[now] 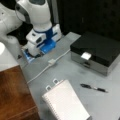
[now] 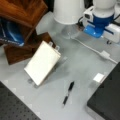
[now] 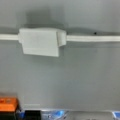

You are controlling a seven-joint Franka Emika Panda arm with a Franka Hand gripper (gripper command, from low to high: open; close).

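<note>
Writing: no brand, label or lettering can be read on any item shown.
Gripper: whether its fingers are spread or pressed together cannot be told. The arm's white and blue hand is seen at the top of both front views.
Cable box: a small pale grey box is seen square under the wrist camera, with a white cable running out of both of its ends. It lies flat on the grey table. In a front view it is found on the table between the arm's hand and the notepad; in a front view it lies towards the right edge, below the hand.
Notepad: a white spiral-bound pad is lying near a front view's bottom, with two clips at its upper edge.
Pen: a dark pen lies on the table, to the right of the notepad and apart from it.
Case: a black-lidded box with a silver wall stands at a front view's right, a white tag at its front edge.
Wood: brown wooden pieces are seen at a front view's top left.
</note>
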